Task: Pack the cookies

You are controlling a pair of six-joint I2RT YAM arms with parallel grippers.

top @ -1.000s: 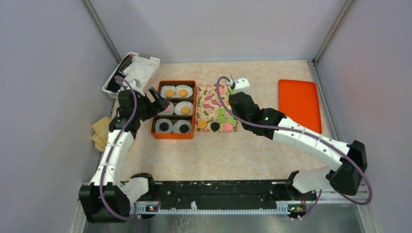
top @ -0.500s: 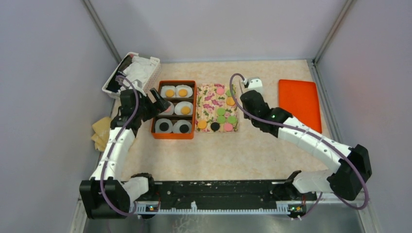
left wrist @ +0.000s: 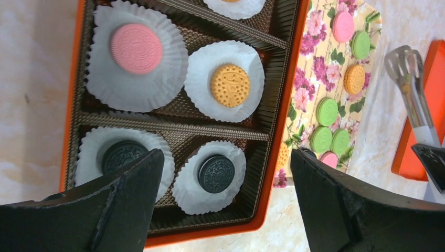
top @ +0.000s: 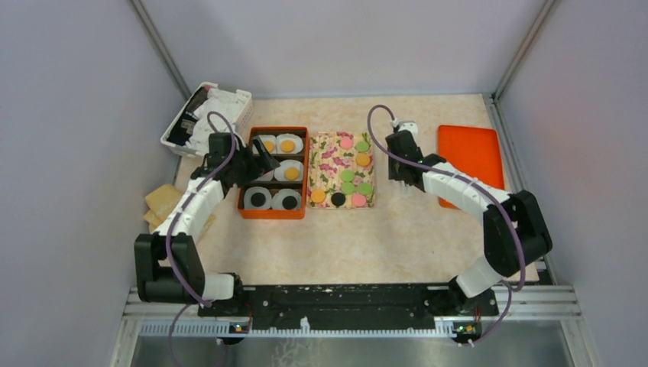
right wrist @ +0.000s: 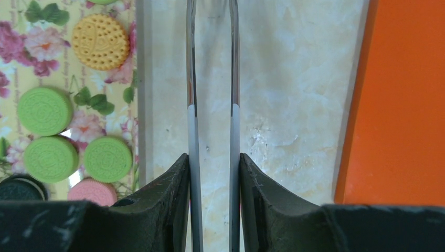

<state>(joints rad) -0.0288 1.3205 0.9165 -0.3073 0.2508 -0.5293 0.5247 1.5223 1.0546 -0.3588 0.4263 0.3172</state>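
Currently, right fingers [right wrist: 168, 199] clamping tongs [right wrist: 191, 79], cookies [right wrist: 44, 110] beside, left fingers [left wrist: 131, 199] apart, seemingly over cookies.

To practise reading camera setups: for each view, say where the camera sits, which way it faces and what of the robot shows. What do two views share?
Top external: above and behind the bases, facing down at the table; left arm and right arm show.
Left wrist: on the left arm, facing down into the orange box; open left end effector shows.
Right wrist: on the right arm, facing down between floral tray and orange board; right end effector shows, gripping tongs.
Both wrist views share the green cookies.
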